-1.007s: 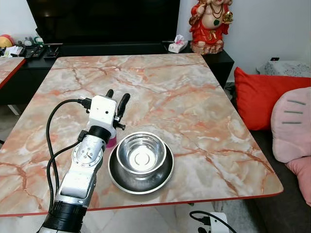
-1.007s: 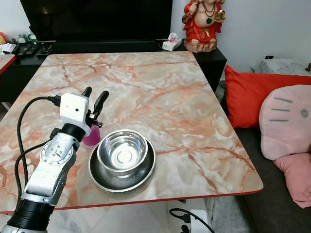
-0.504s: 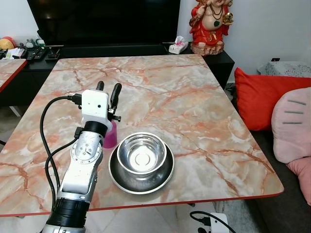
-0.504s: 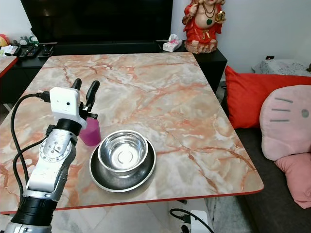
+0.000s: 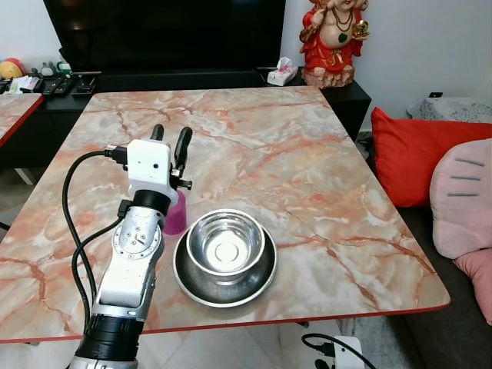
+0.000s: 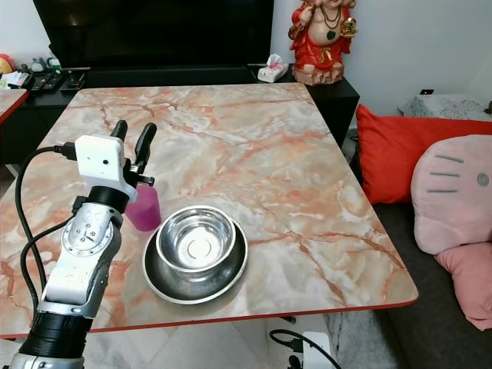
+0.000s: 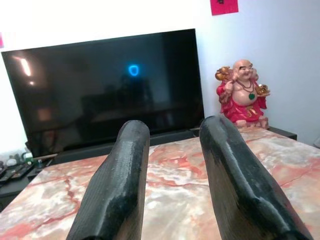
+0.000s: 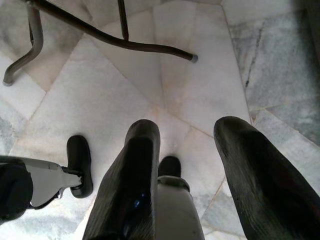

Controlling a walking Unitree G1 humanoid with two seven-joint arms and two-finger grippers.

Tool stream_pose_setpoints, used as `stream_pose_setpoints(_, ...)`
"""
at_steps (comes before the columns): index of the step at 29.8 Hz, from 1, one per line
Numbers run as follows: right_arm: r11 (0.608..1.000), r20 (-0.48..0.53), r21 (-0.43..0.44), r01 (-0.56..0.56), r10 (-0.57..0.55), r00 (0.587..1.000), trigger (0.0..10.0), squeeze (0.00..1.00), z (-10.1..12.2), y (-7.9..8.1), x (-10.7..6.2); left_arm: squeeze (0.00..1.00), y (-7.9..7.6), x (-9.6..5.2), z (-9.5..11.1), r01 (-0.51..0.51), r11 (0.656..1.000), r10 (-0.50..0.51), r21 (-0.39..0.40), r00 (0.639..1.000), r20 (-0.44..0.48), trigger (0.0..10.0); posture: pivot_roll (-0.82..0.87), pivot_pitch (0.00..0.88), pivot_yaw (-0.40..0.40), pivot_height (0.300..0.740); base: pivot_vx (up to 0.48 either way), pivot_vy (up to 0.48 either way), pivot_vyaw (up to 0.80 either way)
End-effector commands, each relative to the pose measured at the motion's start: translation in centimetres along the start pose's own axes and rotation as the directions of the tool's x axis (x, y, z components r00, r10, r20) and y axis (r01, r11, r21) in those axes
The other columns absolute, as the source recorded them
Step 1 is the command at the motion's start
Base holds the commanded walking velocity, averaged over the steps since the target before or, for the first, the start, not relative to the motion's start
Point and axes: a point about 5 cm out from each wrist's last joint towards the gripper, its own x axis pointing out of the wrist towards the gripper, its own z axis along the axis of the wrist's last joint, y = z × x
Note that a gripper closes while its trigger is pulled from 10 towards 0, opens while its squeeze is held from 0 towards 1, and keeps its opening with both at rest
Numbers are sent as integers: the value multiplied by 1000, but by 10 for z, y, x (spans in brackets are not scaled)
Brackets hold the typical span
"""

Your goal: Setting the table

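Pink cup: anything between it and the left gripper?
Nothing visible. The left gripper is raised beside the pink cup, jaws open and empty. The steel bowl on its plate sits beside the cup, not between them.

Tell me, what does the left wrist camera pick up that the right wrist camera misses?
The left wrist view looks between the left claw and its open fingers across the marble table to a black television and a red statue. The right wrist view looks down past the right claw at a pale tiled floor, dark metal table legs and the robot's foot. Both share two black fingers, spread apart and holding nothing.
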Motion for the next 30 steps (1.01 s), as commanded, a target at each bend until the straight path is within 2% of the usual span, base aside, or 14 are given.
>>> stream_pose_setpoints(1, 1000, 10, -20, -13, 13, 1000, 10000, 0, 1, 4, 0, 0, 2, 1, 4, -11, 1000, 11, 5, 1000, 17, 10000, 124, 10, -15, 740, 0, 480, 0)
stream_pose_setpoints(7, 1000, 7, -15, -14, 14, 1000, 10000, 0, 1, 6, 0, 0, 1, 3, 5, -11, 1000, 10, 3, 1000, 20, 10000, 126, 0, -13, 740, 0, 480, 759)
stream_pose_setpoints(20, 999, 9, 14, -31, 30, 999, 10000, 0, 3, 10, 1, 0, 1, 5, 6, -20, 1000, 20, 0, 1000, 19, 10000, 132, 0, -14, 740, 0, 480, 0)
stream_pose_setpoints(30, 999, 6, -12, -33, 34, 999, 10000, 0, 4, 10, 2, 0, 0, 7, 7, -25, 1000, 25, -2, 999, 21, 10000, 143, 3, -14, 740, 0, 480, 0)
